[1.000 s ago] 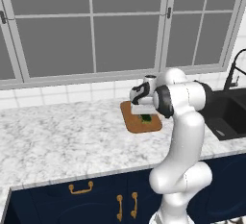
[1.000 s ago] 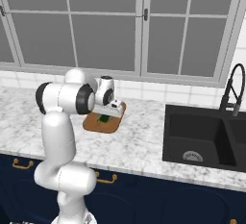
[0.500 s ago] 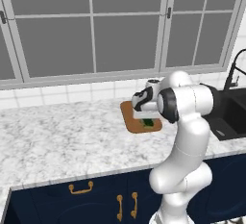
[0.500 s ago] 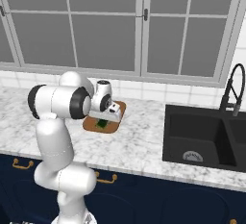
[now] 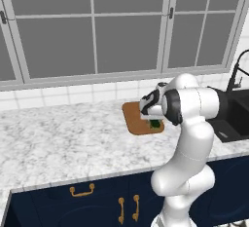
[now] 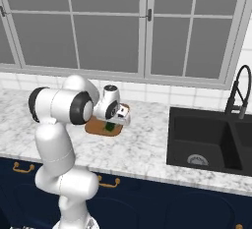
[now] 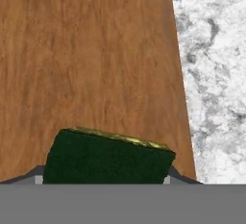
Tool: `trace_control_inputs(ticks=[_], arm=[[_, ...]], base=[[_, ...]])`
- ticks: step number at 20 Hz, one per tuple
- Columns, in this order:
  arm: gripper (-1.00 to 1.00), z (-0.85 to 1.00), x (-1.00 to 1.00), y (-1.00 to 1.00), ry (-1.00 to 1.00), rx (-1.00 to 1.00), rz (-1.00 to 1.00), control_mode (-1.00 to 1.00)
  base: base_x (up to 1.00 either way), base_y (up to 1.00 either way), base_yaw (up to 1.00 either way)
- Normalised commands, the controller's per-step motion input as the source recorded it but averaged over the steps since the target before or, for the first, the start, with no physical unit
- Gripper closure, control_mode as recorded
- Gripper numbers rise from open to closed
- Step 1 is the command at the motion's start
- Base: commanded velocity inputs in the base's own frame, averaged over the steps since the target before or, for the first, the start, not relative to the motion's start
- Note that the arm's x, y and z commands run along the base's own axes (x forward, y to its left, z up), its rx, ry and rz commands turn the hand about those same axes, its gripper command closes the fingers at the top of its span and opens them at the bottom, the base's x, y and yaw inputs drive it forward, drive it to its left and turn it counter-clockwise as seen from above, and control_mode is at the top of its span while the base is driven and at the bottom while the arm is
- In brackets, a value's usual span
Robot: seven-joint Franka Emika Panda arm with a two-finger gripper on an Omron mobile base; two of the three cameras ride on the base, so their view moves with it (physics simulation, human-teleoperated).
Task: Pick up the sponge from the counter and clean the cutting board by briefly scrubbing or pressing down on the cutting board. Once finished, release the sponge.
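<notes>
The brown wooden cutting board [image 5: 132,119] [image 6: 92,127] lies on the marble counter [image 5: 58,143] near the tiled back wall. My gripper [image 5: 153,120] [image 6: 115,123] hangs low over the board's right part, shut on the dark green sponge [image 5: 155,124] [image 6: 109,127]. In the hand view the sponge [image 7: 108,157], with its yellow-green layer on the upper edge, sits between the two fingertips [image 7: 169,174] at the bottom. The board [image 7: 96,50] lies right under it, and the board's edge meets the counter [image 7: 216,74] at the right. Whether the sponge touches the wood I cannot tell.
A black sink [image 5: 237,116] [image 6: 206,139] with a dark faucet [image 6: 237,93] is set into the counter to the right of the board. Large windows rise behind the tiled wall. Navy cabinets with brass handles [image 5: 81,190] run below the counter.
The hand has come down a little over the board's right part with the sponge still in it. The board has not moved.
</notes>
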Motion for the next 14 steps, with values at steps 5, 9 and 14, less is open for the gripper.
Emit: trace_control_inputs(ticks=[5, 9, 14], arm=[[1.00, -0.06, 0.00, -0.39, -0.13, 0.00, 0.00, -1.00], [1.00, -0.06, 0.13, -0.19, -0.14, 0.00, 0.00, -1.00], [1.00, -0.03, 0.58, 0.00, -0.07, 0.00, 0.00, -1.00]], base=[[0.00, 0.00, 0.00], [0.00, 0.00, 0.00], [0.00, 0.00, 0.00]])
